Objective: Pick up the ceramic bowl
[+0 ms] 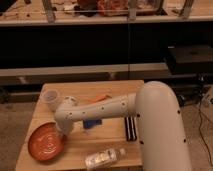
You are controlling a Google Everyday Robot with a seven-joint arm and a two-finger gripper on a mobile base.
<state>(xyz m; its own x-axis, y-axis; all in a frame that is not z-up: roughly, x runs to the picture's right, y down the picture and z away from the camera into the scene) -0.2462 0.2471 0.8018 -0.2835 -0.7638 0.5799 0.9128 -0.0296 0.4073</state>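
My gripper point(62, 132) is at the right rim of the bowl point(44, 143), glossy glazed ceramic. Under it the table point(117, 89), matt pale wood. Behind the bowl, the cup point(51, 98), cloudy plastic. My arm point(102, 107), smooth white shell.

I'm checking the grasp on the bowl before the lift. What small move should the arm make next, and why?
Probably raise the pincer slightly, now that it is shut on the arm-side rim of the ceramic bowl. The pincer hangs from the bent wrist right at that rim, the bowl lies flat on the wooden table, and the plastic cup stands apart behind it, out of the way.
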